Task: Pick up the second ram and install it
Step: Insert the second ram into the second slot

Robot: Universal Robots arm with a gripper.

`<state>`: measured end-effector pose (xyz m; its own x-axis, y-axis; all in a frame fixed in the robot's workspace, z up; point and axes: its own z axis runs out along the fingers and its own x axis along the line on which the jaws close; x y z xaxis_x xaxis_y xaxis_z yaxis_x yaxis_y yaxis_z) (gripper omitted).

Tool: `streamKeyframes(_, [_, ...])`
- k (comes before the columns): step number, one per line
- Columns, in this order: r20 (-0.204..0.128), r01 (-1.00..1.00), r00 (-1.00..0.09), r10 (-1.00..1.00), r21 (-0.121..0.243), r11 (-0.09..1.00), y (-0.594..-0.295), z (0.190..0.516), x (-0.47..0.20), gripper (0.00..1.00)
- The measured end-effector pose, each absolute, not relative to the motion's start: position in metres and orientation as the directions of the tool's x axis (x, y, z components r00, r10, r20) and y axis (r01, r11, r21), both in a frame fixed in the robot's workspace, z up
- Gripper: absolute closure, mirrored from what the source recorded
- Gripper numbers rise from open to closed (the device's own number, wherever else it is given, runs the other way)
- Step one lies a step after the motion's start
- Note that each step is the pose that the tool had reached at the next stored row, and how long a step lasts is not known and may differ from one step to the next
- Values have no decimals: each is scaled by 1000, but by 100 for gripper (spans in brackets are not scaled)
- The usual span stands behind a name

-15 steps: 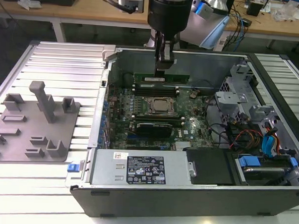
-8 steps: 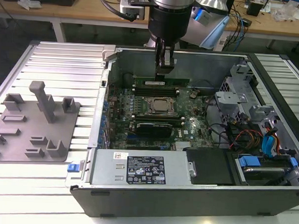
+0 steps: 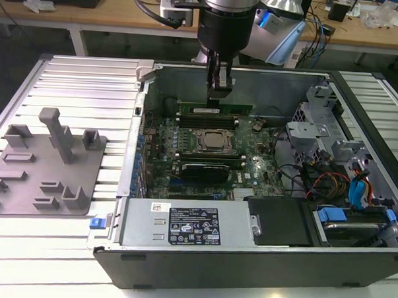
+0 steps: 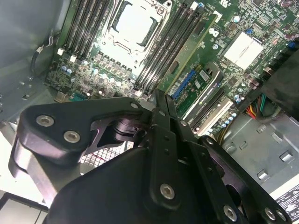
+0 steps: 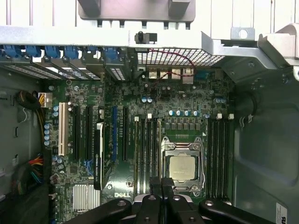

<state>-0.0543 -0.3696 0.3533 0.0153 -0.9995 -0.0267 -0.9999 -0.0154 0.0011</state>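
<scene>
Exterior view: my black gripper (image 3: 219, 89) is clenched on the second ram (image 3: 214, 111), a long flat green circuit-board stick with a white label. It sits straight below my wrist, long axis crossways.

First wrist view: the long black slots (image 5: 147, 149) lie beneath me (beside the square silver processor (image 5: 182, 168)).

Second wrist view: those slots run ahead of me.

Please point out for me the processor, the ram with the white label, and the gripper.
processor (image 5: 182, 168), first wrist view, middle of its silver lid.
ram (image 3: 214, 111), exterior view, on its white label.
gripper (image 5: 161, 181), first wrist view, midway between its fingertips.
</scene>
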Motion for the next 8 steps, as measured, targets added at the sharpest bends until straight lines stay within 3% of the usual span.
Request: streamKeyframes(8, [-27,-1000,15,-1000,1,-15,-370,343,-54,91])
